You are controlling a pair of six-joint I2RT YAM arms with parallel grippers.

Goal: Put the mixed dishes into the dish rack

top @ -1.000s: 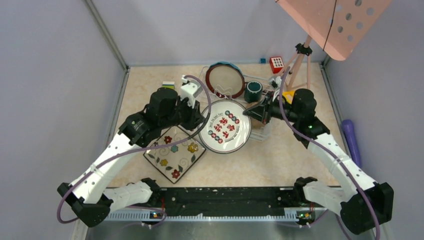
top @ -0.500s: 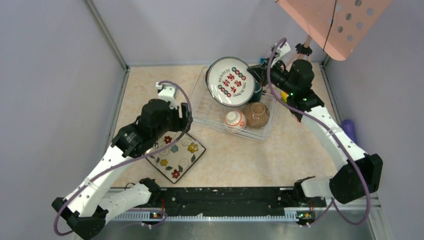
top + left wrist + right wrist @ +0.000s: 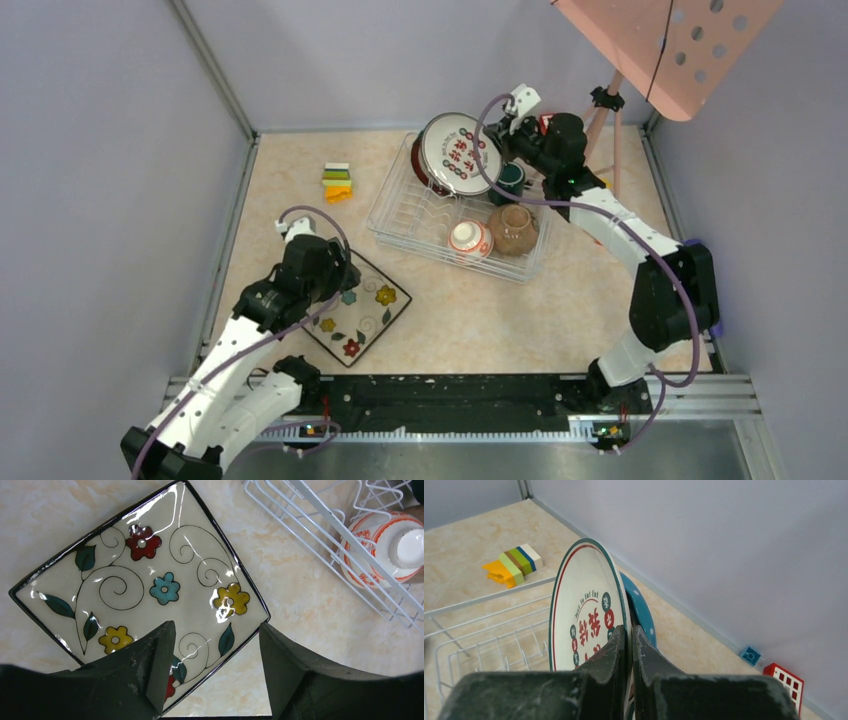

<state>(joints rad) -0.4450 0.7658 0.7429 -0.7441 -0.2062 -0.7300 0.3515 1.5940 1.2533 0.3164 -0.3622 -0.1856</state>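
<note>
My right gripper [image 3: 497, 148] is shut on the rim of the white red-marked plate [image 3: 458, 152], holding it on edge at the back of the white wire dish rack [image 3: 420, 215]. In the right wrist view the fingers [image 3: 616, 650] pinch the plate [image 3: 584, 610], and the blue polka-dot plate [image 3: 643, 615] stands right behind it. The teal mug [image 3: 510, 178], tan bowl [image 3: 513, 229] and red-white bowl [image 3: 469, 238] sit in the rack. The square floral plate [image 3: 365, 310] lies flat on the table. My left gripper [image 3: 215, 665] is open above its back corner. The brown-rimmed plate is mostly hidden.
Stacked toy blocks [image 3: 337, 181] lie left of the rack. A pink perforated stand [image 3: 670, 45] on a tripod is at the back right, with small red [image 3: 784, 680] and blue [image 3: 751, 655] blocks by the back wall. The rack's wires [image 3: 320, 525] lie to the right of the floral plate.
My right gripper has carried the white red-marked plate to the rack's back and stood it more upright. My left arm has drawn back, near and left, over the floral plate.
</note>
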